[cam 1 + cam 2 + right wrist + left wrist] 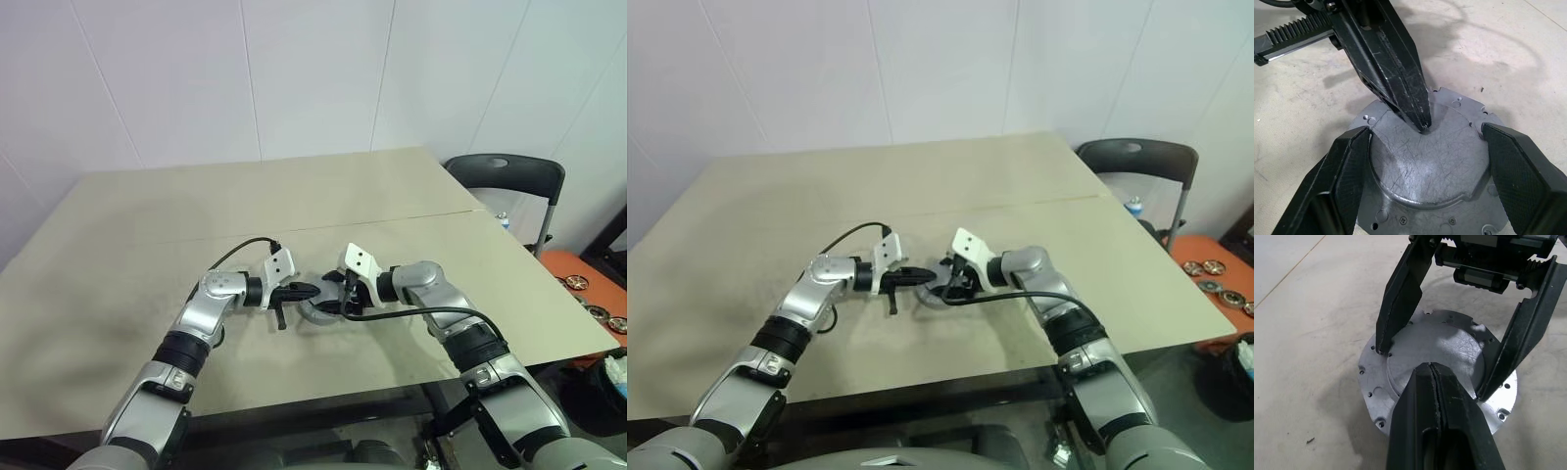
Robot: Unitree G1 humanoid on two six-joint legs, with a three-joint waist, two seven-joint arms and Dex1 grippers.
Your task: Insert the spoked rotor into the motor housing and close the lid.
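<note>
The lid [1436, 345], a silver-grey disc with a notched rim, sits on top of the motor housing on the table near its front edge [317, 312]. My right gripper [1426, 132] straddles it, and each finger presses against the edge of the lid's raised round centre. My left gripper [1431, 367] is shut, and its joined fingertips rest on top of the lid's centre, coming from the side opposite the right gripper. In the head views the two grippers meet tip to tip over the disc [933, 286]. The spoked rotor is hidden or out of view.
The beige table [294, 196] stretches wide and bare behind and beside the grippers. A dark chair [509, 176] stands past the right edge. Farther right, an orange surface [573, 269] holds several small round parts.
</note>
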